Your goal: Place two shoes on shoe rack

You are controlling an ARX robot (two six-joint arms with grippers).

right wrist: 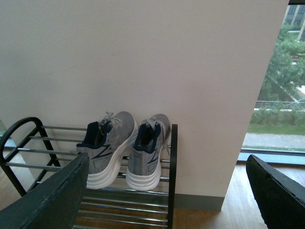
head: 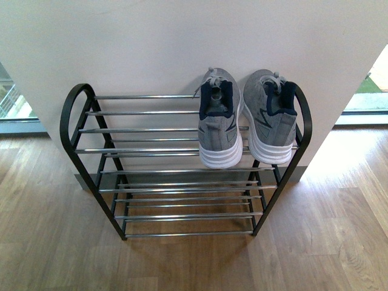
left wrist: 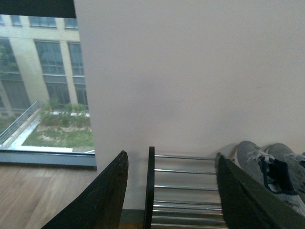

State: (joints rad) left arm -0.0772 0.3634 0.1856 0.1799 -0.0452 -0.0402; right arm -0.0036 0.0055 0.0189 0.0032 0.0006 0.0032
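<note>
Two grey sneakers sit side by side on the top shelf of the shoe rack (head: 151, 130), at its right end, toes to the wall. One shoe (head: 219, 118) is left of the other shoe (head: 270, 115). In the right wrist view the pair (right wrist: 107, 148) (right wrist: 147, 150) rests on the chrome bars of the rack (right wrist: 171, 162). My right gripper (right wrist: 167, 191) is open, well back from the rack. My left gripper (left wrist: 171, 191) is partly closed and closing, looking at the rack's (left wrist: 186, 188) left end, with the shoes (left wrist: 267, 164) off to one side. Neither arm shows in the front view.
The rack stands against a white wall (head: 182, 42) on a wooden floor (head: 327, 242). Windows flank the wall on both sides (left wrist: 43, 95) (right wrist: 281, 95). The lower shelves (head: 188, 212) hold nothing.
</note>
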